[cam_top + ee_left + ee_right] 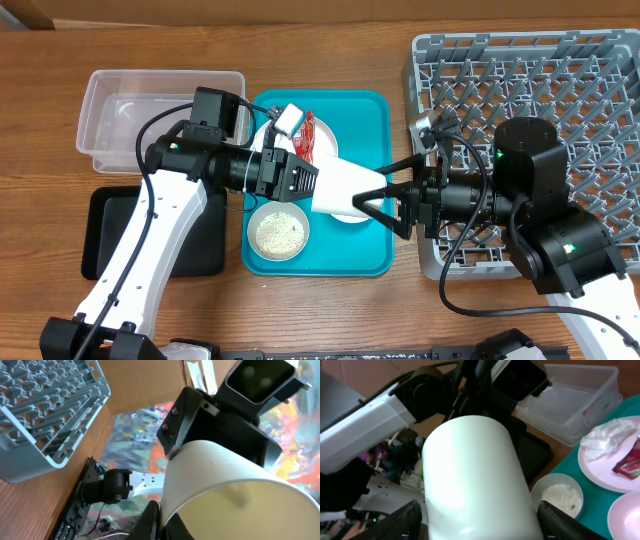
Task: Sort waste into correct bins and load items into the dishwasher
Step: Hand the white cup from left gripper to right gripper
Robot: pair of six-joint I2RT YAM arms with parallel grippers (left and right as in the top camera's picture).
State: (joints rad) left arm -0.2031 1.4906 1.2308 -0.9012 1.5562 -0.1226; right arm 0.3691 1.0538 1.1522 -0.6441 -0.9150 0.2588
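A white cup (pixel 345 188) is held on its side above the teal tray (pixel 370 110). My left gripper (pixel 305 185) is shut on the cup's rim; in the left wrist view its fingers (pixel 162 520) pinch the cup wall (pixel 225 495). My right gripper (pixel 385 193) is open, with its two fingers straddling the cup's closed end. In the right wrist view the cup (pixel 475 470) fills the space between the spread fingers (pixel 482 517). The grey dishwasher rack (pixel 540 70) is at the right.
On the tray are a pink plate (pixel 285 150) with a crumpled tissue (pixel 283 120) and a red sachet (pixel 308 138), a bowl of white rice (pixel 278 232), and another pink plate (pixel 625 515). A clear plastic bin (pixel 150 110) and a black bin (pixel 200 240) stand at the left.
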